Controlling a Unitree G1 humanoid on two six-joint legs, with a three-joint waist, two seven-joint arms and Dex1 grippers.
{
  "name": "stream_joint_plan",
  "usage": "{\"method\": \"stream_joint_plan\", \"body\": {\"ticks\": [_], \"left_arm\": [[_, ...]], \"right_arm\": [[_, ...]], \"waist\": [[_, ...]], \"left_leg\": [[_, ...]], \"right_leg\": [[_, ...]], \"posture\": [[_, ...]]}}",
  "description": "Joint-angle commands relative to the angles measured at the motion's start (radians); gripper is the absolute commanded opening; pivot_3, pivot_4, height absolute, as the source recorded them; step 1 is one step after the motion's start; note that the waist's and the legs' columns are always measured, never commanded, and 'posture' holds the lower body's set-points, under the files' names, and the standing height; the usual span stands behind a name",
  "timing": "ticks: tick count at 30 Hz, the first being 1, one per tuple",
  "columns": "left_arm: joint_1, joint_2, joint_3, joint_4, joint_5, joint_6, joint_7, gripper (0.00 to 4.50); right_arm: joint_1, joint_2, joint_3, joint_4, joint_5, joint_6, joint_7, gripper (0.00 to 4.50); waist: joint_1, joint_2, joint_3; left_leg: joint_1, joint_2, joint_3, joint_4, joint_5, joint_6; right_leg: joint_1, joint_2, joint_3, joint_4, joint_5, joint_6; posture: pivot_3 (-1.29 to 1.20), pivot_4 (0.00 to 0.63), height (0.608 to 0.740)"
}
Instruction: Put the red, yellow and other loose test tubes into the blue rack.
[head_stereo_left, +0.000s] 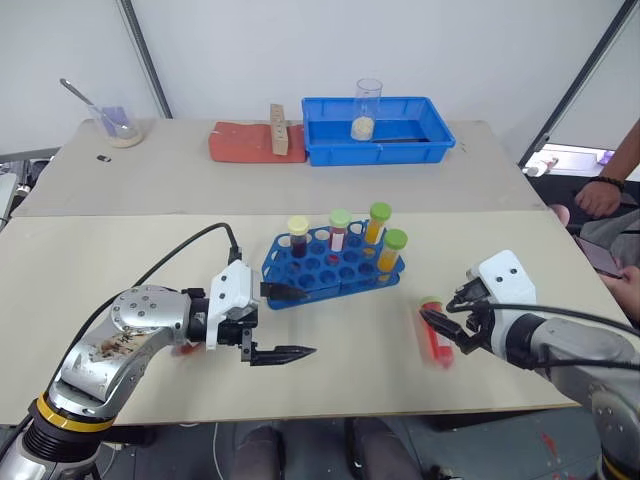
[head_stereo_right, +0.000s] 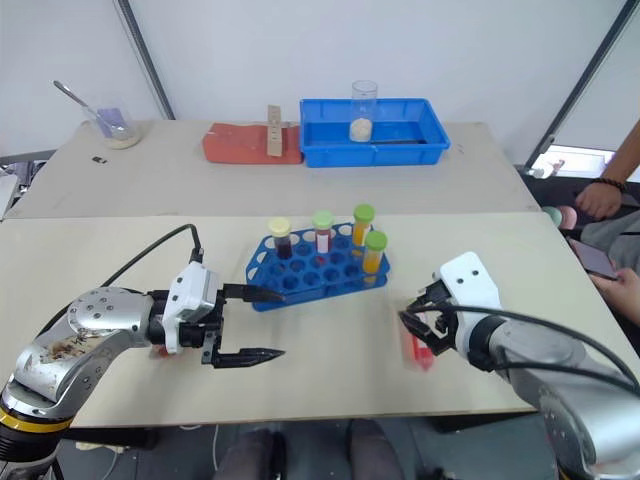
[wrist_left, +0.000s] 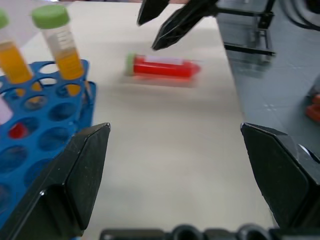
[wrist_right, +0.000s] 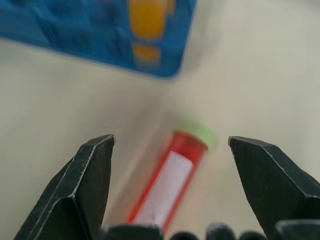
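The blue rack (head_stereo_left: 330, 268) stands mid-table with several capped tubes upright in it: a dark red one (head_stereo_left: 298, 238), a pinkish one (head_stereo_left: 339, 232) and two yellow-orange ones (head_stereo_left: 378, 222). One loose test tube (head_stereo_left: 436, 338), bright red with a green cap, lies flat on the table to the rack's right. My right gripper (head_stereo_left: 447, 326) hangs open just over it, and the tube (wrist_right: 165, 185) lies below the spread fingers without touching them. Just left of the rack, my left gripper (head_stereo_left: 300, 322) is open and empty, pointing toward the red tube (wrist_left: 162, 67).
At the back stand a plain blue tray (head_stereo_left: 430, 140) holding a glass beaker (head_stereo_left: 367, 108), a red block (head_stereo_left: 240, 142) with a wooden piece, and a glass dish with a spoon (head_stereo_left: 118, 125). A person's hand (head_stereo_left: 600, 195) rests at the right edge.
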Motion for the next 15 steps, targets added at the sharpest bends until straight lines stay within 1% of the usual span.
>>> {"method": "stream_joint_plan", "body": {"ticks": [1, 6, 15], "left_arm": [[0.004, -0.008, -0.014, -0.027, 0.001, -0.043, -0.029, 4.50], [0.016, -0.025, -0.038, -0.032, 0.017, -0.074, -0.039, 4.50], [0.056, -0.045, -0.046, -0.062, 0.032, -0.084, -0.002, 4.50]], "right_arm": [[-0.038, -0.034, 0.018, 0.095, 0.062, 0.041, -0.056, 4.03], [-0.116, -0.080, 0.084, 0.242, 0.160, 0.041, -0.133, 4.03], [-0.275, -0.136, 0.245, 0.534, 0.404, 0.041, -0.266, 4.03]], "waist": [[0.002, 0.000, 0.000], [-0.005, 0.000, 0.000], [-0.008, 0.000, 0.000]], "left_leg": [[-0.001, 0.000, 0.000, 0.000, 0.000, 0.001], [-0.002, -0.001, 0.001, 0.000, -0.001, 0.002], [-0.001, -0.001, 0.000, 0.001, -0.001, 0.003]], "right_leg": [[0.000, 0.000, 0.000, 0.000, -0.001, 0.000], [0.000, -0.001, 0.001, -0.002, -0.001, 0.002], [0.000, -0.001, 0.001, -0.001, 0.000, 0.003]], "posture": [[0.00, 0.150, 0.740], [0.00, 0.150, 0.740], [0.00, 0.150, 0.740]]}}
